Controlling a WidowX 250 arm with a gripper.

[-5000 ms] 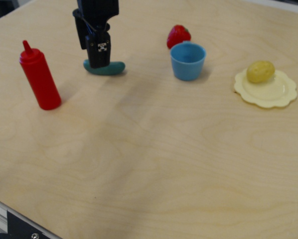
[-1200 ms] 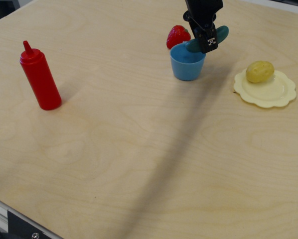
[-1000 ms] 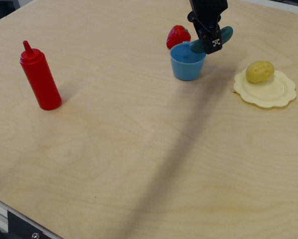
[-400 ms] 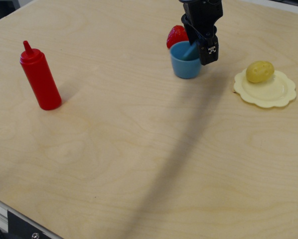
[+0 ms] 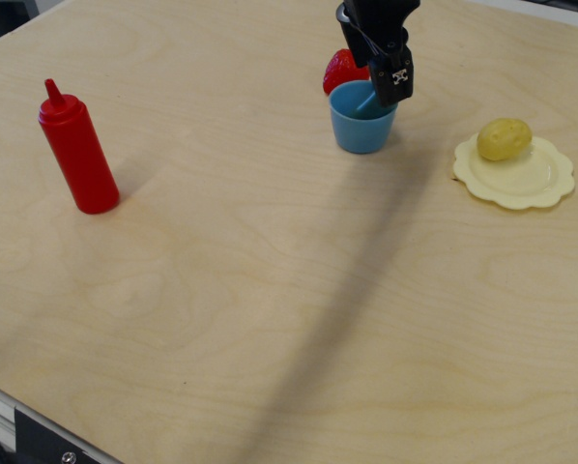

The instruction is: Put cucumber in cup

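A dark teal-green cucumber [image 5: 365, 101] sits inside a small light blue cup [image 5: 362, 118] near the far side of a pale wooden table [image 5: 289, 290], only a sliver of the toy showing above the rim as it leans toward the cup's right wall. Directly over the cup's right edge hangs the black gripper [image 5: 390, 85], its tip low against the rim and hiding part of the opening; from this angle I cannot tell whether its fingers are parted or closed on the cucumber. A small square marker is visible on the gripper's front face. Just behind the cup, touching or nearly touching its far left side, lies a red strawberry [image 5: 340, 70], partly screened by the arm. To the right, well apart from the cup, a pale yellow scalloped plate [image 5: 516, 174] carries a yellowish potato [image 5: 505, 139] on its far half. Far to the left, a red squeeze bottle [image 5: 76, 149] stands upright. The arm's long shadow runs diagonally across the tabletop toward the near edge.
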